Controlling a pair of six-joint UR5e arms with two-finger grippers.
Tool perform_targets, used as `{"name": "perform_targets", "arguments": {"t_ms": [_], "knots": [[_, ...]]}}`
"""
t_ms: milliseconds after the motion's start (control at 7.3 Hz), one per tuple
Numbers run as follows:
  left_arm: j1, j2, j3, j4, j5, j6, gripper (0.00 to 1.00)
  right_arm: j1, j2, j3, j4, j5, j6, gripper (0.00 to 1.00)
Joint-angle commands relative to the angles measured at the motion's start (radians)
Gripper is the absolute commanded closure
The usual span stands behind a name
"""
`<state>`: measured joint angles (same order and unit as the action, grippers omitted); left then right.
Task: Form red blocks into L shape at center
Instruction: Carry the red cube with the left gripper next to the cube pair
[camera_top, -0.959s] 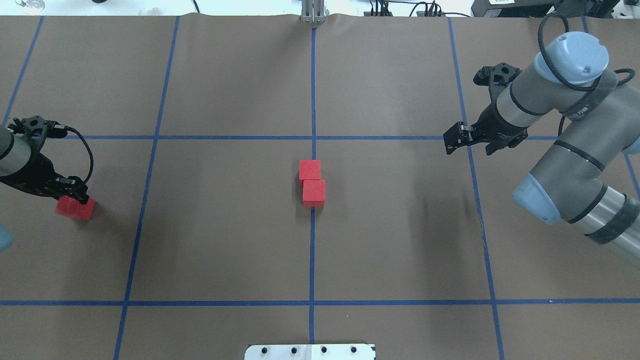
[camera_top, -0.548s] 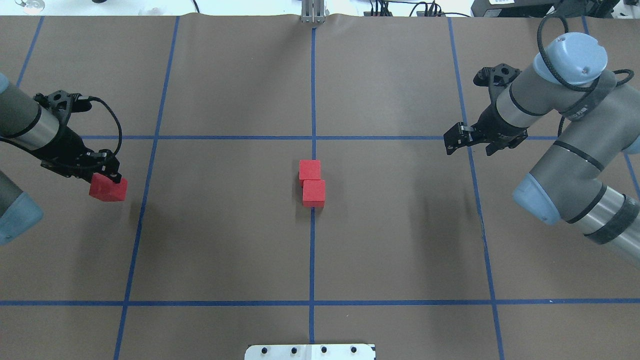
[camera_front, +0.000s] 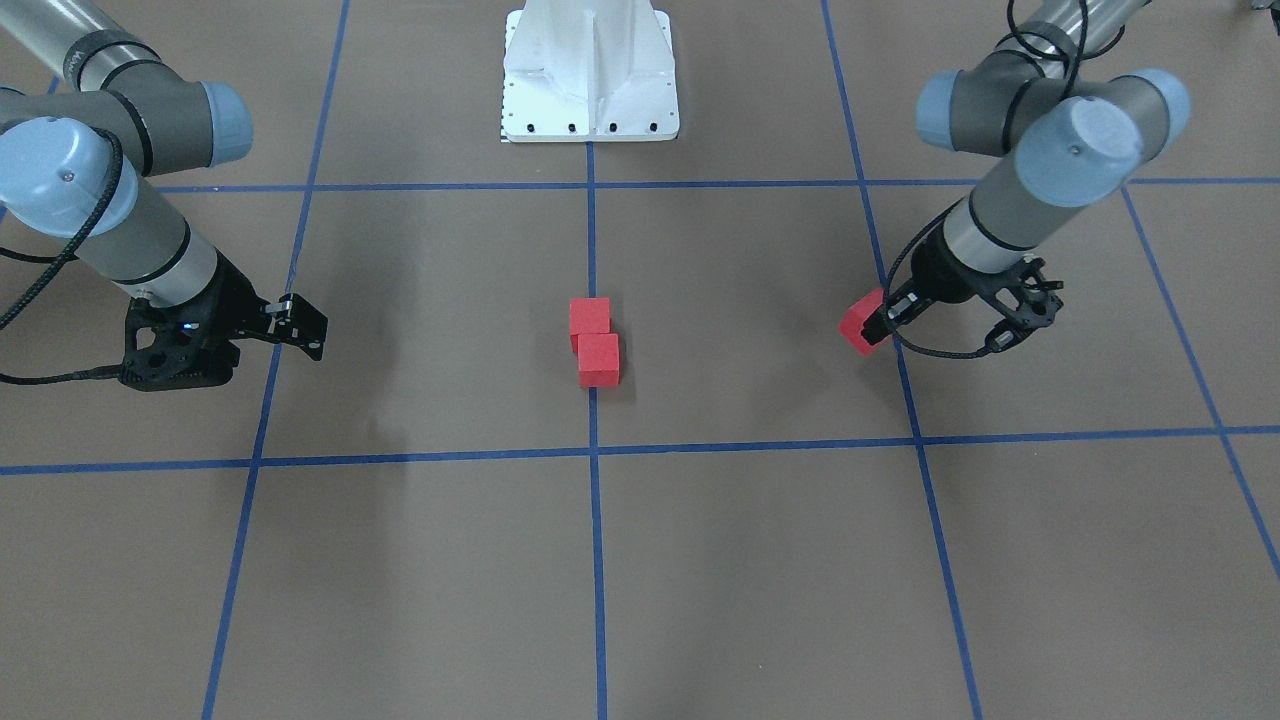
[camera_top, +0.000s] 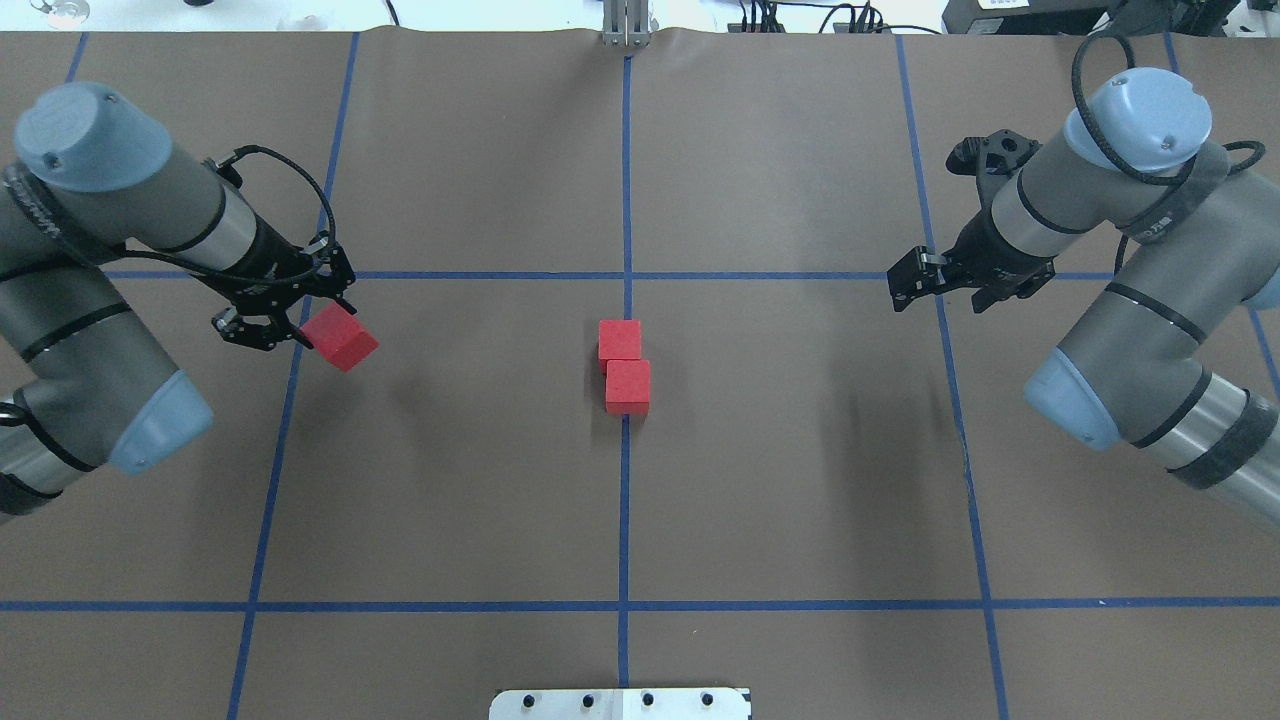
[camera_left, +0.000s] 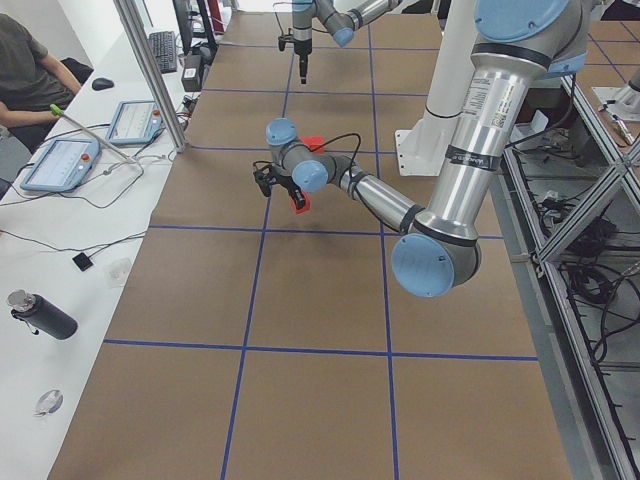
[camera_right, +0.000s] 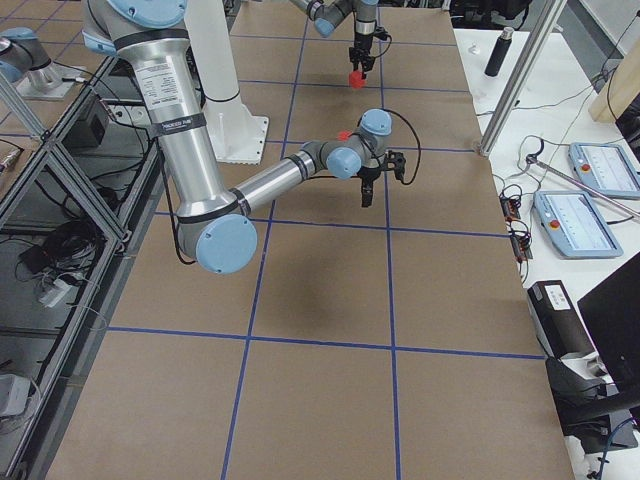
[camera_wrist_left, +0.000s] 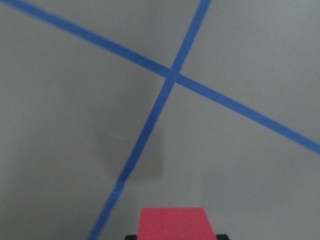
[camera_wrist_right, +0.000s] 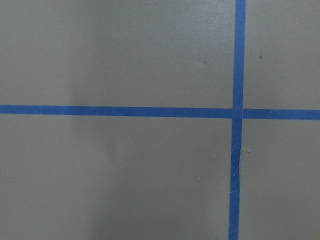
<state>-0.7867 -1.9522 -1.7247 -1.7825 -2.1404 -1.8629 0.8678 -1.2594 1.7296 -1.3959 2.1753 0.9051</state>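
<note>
Left claw (camera_top: 312, 332) is clamped on one side of the held block (camera_top: 341, 337). That block hangs clear of the tabletop (camera_top: 470, 480), turned at an angle to the grid. It sits just beside the left crossing (camera_top: 311, 275) of blue tape, on the center-facing side. The left wrist view shows its top face at the bottom edge, with a faint shadow on the brown surface further out.

Far block (camera_top: 619, 339) and near block (camera_top: 628, 386) lie flat at the center (camera_top: 660, 450), on the middle line (camera_top: 624, 500). They touch in a short column. The near block is shifted slightly toward the robot's right, so their edges do not line up. The held block is well apart from this pair, off to the robot's left.

Right claw (camera_top: 905, 285) hovers by the right crossing (camera_top: 935, 275), tilted down, nothing in it. Its jaws are parted wide. The right wrist view shows only tape and bare surface, no fingers. Right arm (camera_top: 1120, 300) bends in from the tabletop's right edge.
</note>
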Motion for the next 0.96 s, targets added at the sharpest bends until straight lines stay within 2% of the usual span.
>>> {"name": "perform_targets", "arguments": {"t_ms": [0, 137, 411, 685, 822], "knots": [[0.093, -0.232, 0.097, 0.193, 0.1, -0.304, 1.0, -0.001, 0.0, -0.002, 0.0, 0.0, -0.002, 0.0], [0.122, -0.32, 0.17, 0.246, 0.102, -0.417, 1.0, -0.001, 0.0, -0.002, 0.0, 0.0, -0.002, 0.0], [0.15, -0.332, 0.18, 0.23, 0.099, -0.539, 1.0, -0.003, 0.0, -0.007, 0.0, 0.0, -0.002, 0.0], [0.15, -0.343, 0.238, 0.075, 0.096, -0.744, 1.0, -0.003, 0.0, -0.009, 0.0, 0.0, -0.002, 0.0], [0.152, -0.362, 0.267, 0.033, 0.096, -0.789, 1.0, -0.003, 0.0, -0.009, 0.0, -0.002, -0.002, 0.0]]}}
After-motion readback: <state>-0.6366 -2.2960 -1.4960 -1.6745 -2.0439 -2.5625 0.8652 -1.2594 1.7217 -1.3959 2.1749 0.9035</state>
